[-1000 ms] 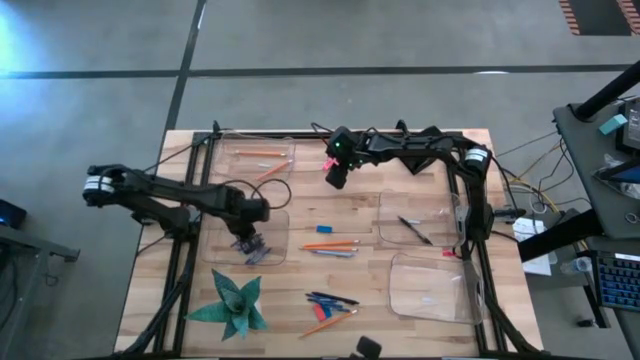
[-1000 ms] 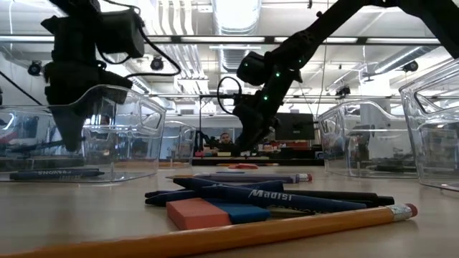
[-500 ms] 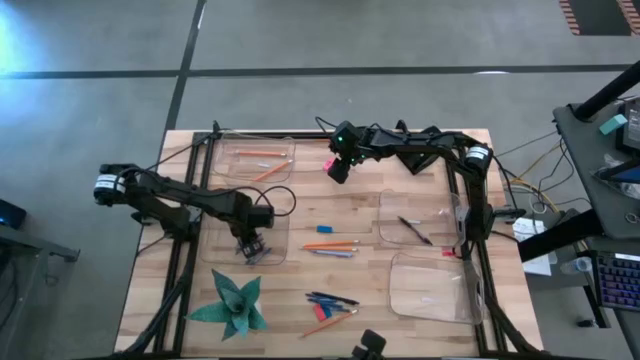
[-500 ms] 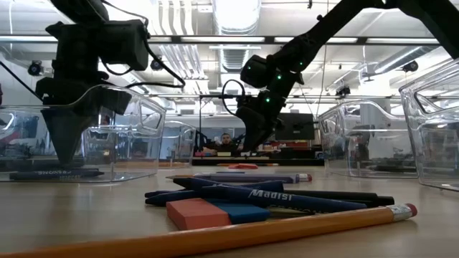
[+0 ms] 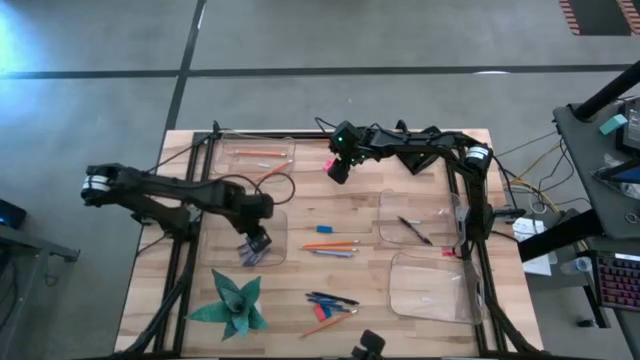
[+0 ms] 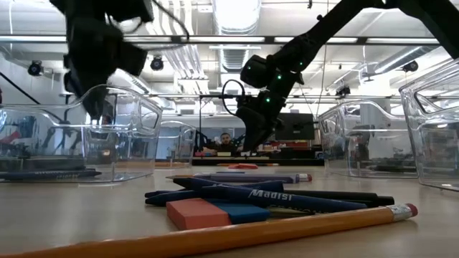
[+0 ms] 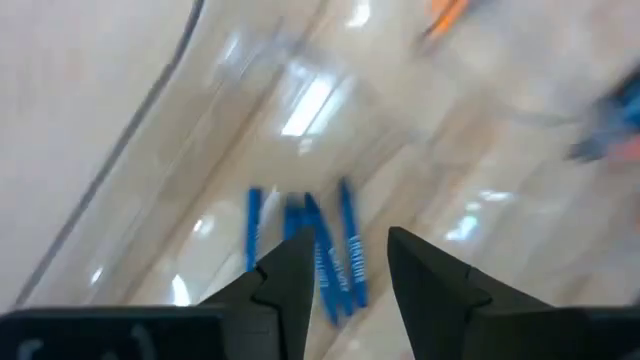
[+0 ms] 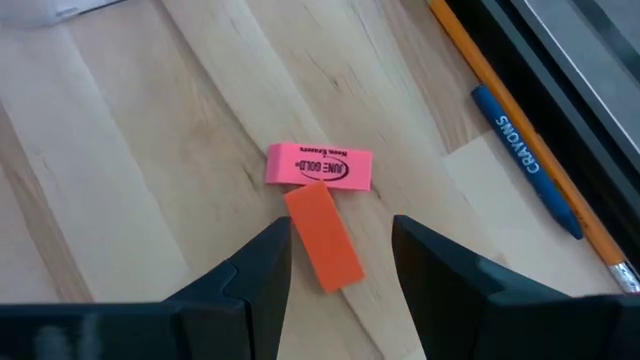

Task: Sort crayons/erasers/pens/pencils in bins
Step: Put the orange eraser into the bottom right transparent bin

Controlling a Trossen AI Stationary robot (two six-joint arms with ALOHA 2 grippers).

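Note:
My left gripper [image 7: 350, 245] hangs open above the left-middle bin [image 5: 262, 222]; it holds nothing. Several blue crayons [image 7: 320, 255] lie on that bin's floor below it and also show in the low view [image 6: 50, 173]. My right gripper [image 8: 340, 232] stands open at the table's far middle [image 5: 337, 170]. It is over a pink eraser [image 8: 320, 165] and an orange eraser [image 8: 322, 237] that lie flat on the wood, touching each other. Its fingers stand on either side of the orange one without touching it.
The far-left bin [image 5: 262, 160] holds orange pencils; the right bin [image 5: 420, 220] holds a pen; another bin [image 5: 430, 285] sits near right. Loose pencil and crayon [image 5: 330, 240] lie mid-table, with a pile of pens, erasers and a pencil [image 5: 330, 300] nearer. A green leafy plant [image 5: 235, 305] sits near left.
My left gripper has opened inside the left-middle bin and then risen out of it, turning a little as it went. The crayons stay on the bin's floor.

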